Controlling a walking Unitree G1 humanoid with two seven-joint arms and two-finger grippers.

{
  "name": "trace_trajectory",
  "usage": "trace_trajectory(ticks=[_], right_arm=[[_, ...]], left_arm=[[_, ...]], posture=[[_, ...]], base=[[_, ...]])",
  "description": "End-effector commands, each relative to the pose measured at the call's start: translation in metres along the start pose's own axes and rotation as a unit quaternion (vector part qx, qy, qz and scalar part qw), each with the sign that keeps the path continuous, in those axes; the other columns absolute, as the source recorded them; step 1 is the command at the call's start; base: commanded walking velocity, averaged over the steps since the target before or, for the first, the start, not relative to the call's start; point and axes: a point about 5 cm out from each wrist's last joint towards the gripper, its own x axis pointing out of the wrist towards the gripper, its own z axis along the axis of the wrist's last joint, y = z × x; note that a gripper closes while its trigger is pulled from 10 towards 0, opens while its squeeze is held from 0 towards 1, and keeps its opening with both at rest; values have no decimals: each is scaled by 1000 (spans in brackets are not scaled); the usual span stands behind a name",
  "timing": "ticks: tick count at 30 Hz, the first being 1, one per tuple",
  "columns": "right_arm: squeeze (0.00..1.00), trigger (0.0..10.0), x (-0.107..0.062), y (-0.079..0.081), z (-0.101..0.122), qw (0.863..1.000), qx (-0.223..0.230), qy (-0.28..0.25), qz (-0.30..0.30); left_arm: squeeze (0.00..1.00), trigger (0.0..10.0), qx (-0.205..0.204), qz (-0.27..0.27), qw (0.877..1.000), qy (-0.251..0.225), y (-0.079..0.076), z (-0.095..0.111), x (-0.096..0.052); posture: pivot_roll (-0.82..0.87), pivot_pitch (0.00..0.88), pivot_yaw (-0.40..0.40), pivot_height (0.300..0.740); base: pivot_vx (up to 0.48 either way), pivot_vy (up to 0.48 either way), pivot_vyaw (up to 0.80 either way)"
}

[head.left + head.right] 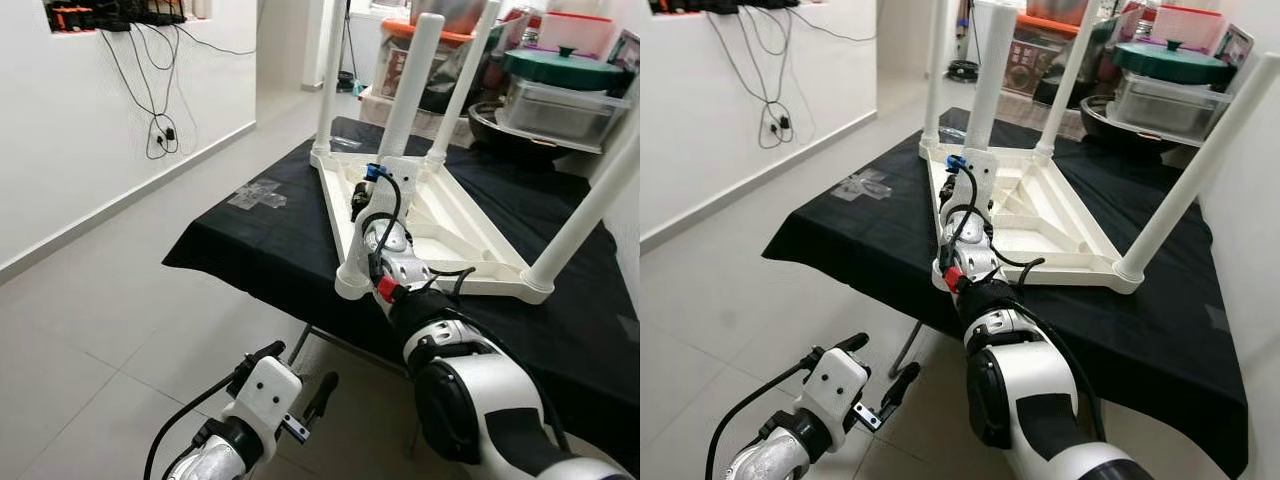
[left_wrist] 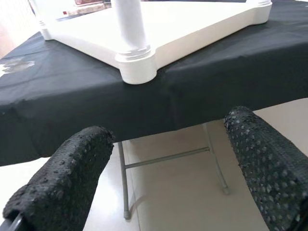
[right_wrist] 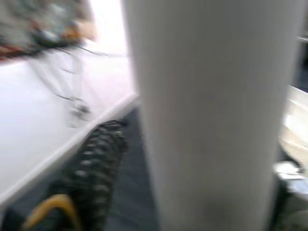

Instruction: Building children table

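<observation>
Right gripper (image 1: pixel 958 196) up at near white plastic tube leg (image 1: pixel 990 75), jaws around it by look of wrist view, contact not certain. Left gripper (image 1: pixel 300 385) high over floor, jaws wide, nothing held. White plastic children's table (image 1: pixel 450 225) lies upside down on black-clothed surface (image 1: pixel 260 245). Four legs stand in corner sockets, so build looks nearly done; likely left: seat near leg firmly, flip table upright.

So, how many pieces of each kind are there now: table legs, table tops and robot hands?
White table legs: 4
Upturned white table top: 1
Robot hands: 2, the left hand and the right hand
Total: 7
</observation>
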Motion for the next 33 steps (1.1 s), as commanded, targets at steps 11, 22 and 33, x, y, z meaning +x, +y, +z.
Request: trace_trajectory(ticks=[11,22,33], right_arm=[[0,10000,-19,4,-5,889,56,88,445],[0,10000,-31,22,-17,825,-32,116,551],[0,0,-14,23,-6,906,-33,75,414]], left_arm=[[0,10000,0,-3,1000,8,-1,-4,0],[0,10000,0,1,1000,9,0,-3,-1],[0,10000,-1,3,1000,5,-1,-3,-1]], posture=[[84,18,-129,740],[88,20,-131,740],[87,12,-136,740]], base=[[0,0,0],[0,0,0],[0,0,0]])
